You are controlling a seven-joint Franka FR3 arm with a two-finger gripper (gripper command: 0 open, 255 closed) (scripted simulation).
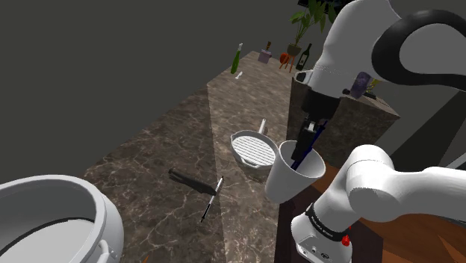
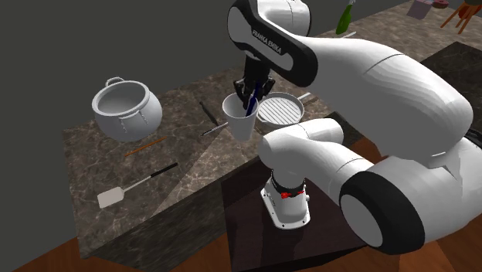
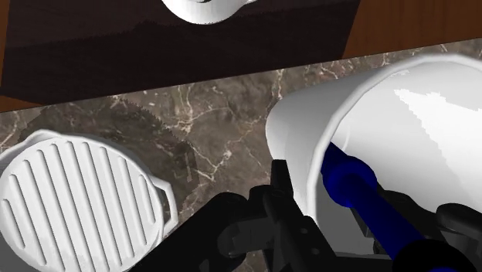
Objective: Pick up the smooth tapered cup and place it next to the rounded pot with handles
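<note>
Clamped on the wall of the cup [image 1: 287,183], the claw [image 1: 305,149] grips near the rim. One black finger sits outside the wall, and a blue bar runs down the inside. The cup hangs tilted from that grip at the near edge of the countertop [image 2: 193,158], and I judge it to be clear of the surface. That puts the pick-up behind us and the carry in hand.

In the second exterior view the pot [image 2: 123,108] stands well apart from the cup, at about nine o'clock. The next move calls for a level swing across the stone toward it. The cup then goes down upright just beside the pot's belly before the fingers part.

The countertop is dark brown marble with pale veins and looks polished. The pot is the biggest vessel, plain white and round-bellied, with an open mouth and small loop handles at the rim. Just beside the cup at two o'clock lies the grill pan [image 2: 280,110], white, shallow and round, its floor ribbed with straight ridges. The cup is glossy white and handleless, wide at the mouth and narrowing to a small base. That slick wall is likely to slip if the swing is jerky. A flat-bladed spatula [image 2: 116,195] lies at seven o'clock of the cup. A slim dark knife [image 1: 187,179] rests between cup and pot.
</note>
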